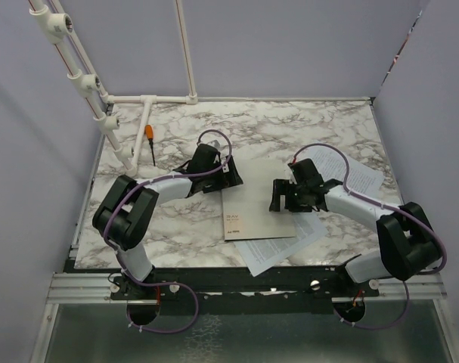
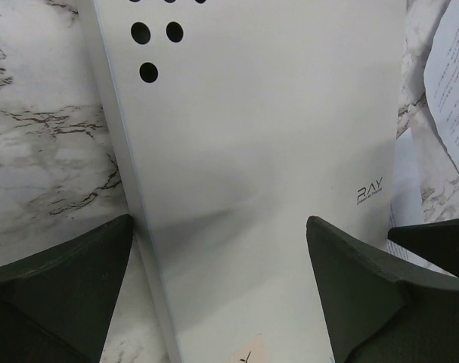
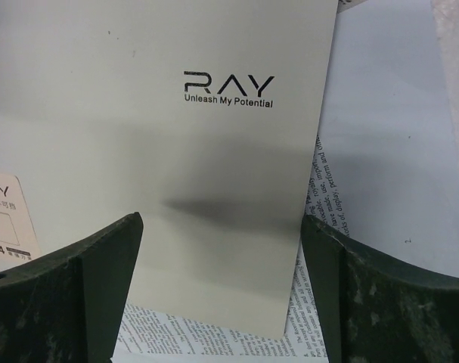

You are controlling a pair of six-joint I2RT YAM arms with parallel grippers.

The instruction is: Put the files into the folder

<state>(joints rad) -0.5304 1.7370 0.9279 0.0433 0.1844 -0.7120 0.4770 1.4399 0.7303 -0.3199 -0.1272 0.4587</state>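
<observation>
The folder (image 1: pixel 255 203) lies shut on the marble table, grey-beige side up, with its orange-tan label (image 1: pixel 234 224) near the front left corner. The files (image 1: pixel 282 243), white printed sheets, lie under it and stick out at its front and right (image 1: pixel 363 179). My left gripper (image 1: pixel 231 177) is open and empty over the folder's far left edge; the left wrist view shows the cover (image 2: pixel 252 151) with its dots between the spread fingers (image 2: pixel 63 280). My right gripper (image 1: pixel 279 197) is open and empty over the folder's right part; the right wrist view shows the cover's corner (image 3: pixel 176 151) and printed paper (image 3: pixel 312 302).
An orange-handled screwdriver (image 1: pixel 150 141) lies at the back left of the table. A white pipe frame (image 1: pixel 146 100) runs along the back left corner. Blue-grey walls close in the table (image 1: pixel 305 125) on three sides.
</observation>
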